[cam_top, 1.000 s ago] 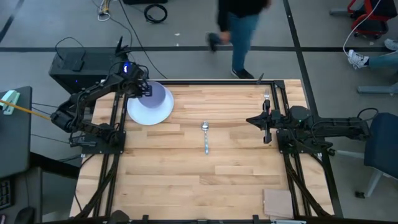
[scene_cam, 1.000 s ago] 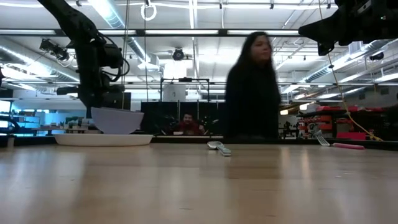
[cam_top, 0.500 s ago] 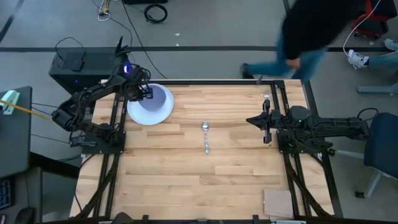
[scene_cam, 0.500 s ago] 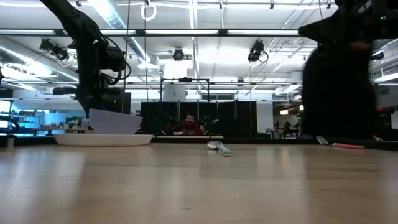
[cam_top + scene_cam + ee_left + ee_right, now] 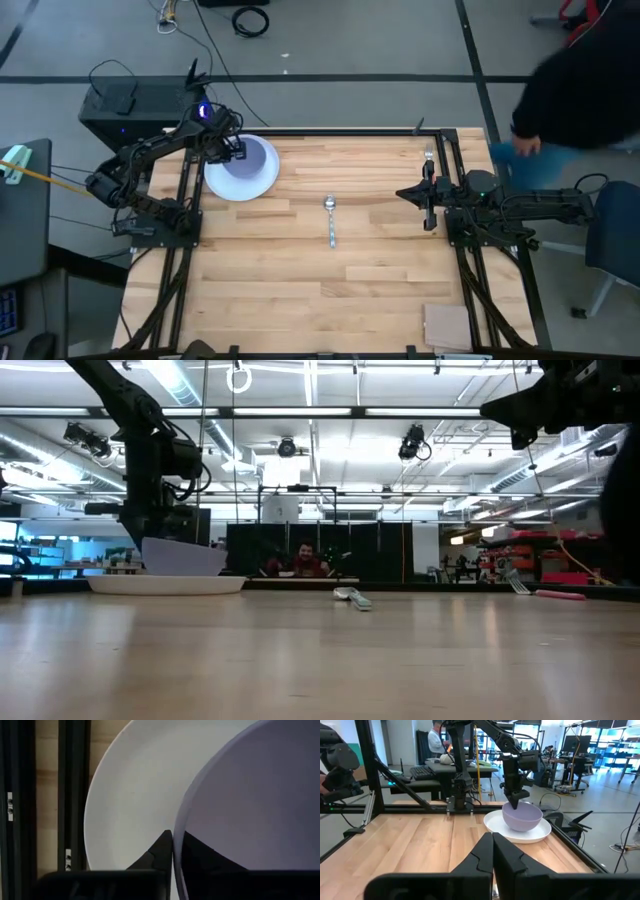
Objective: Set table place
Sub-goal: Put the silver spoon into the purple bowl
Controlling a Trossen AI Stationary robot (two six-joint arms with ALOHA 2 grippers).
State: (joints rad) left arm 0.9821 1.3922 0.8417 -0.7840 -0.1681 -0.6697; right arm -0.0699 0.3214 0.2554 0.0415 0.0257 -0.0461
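Observation:
The lavender-blue bowl (image 5: 250, 160) is over the large white plate (image 5: 215, 180), which lies flat at the table's far left; both also show in the low view, bowl (image 5: 185, 558) and plate (image 5: 165, 585). My left gripper (image 5: 231, 147) is shut on the bowl. The silver spoon (image 5: 330, 220) lies flat at the table's middle. The fork (image 5: 429, 156) lies by the right rail, its red handle (image 5: 560, 595) toward the near edge. My right gripper (image 5: 426, 193) is shut and empty, held above the table's right part. My left gripper holds the bowl by its rim (image 5: 176, 837) on the bowl's left side, one finger (image 5: 202, 857) inside the bowl and one (image 5: 159, 854) outside. The fingers come from above, pointing down. The bowl is tilted over the plate; whether its bottom touches the plate, I cannot tell.
Black rails (image 5: 185, 260) run along the table's left and right sides. A tan square pad (image 5: 447, 327) lies at the near right corner. A person (image 5: 580, 90) is beyond the table's far right corner. Bare wood lies between the spoon and the near edge.
My left gripper has tipped the bowl a little over the plate: its rim already slanted and now slants a little more, and the bowl has shifted slightly toward the table's left edge. A person has walked past the far edge toward the right.

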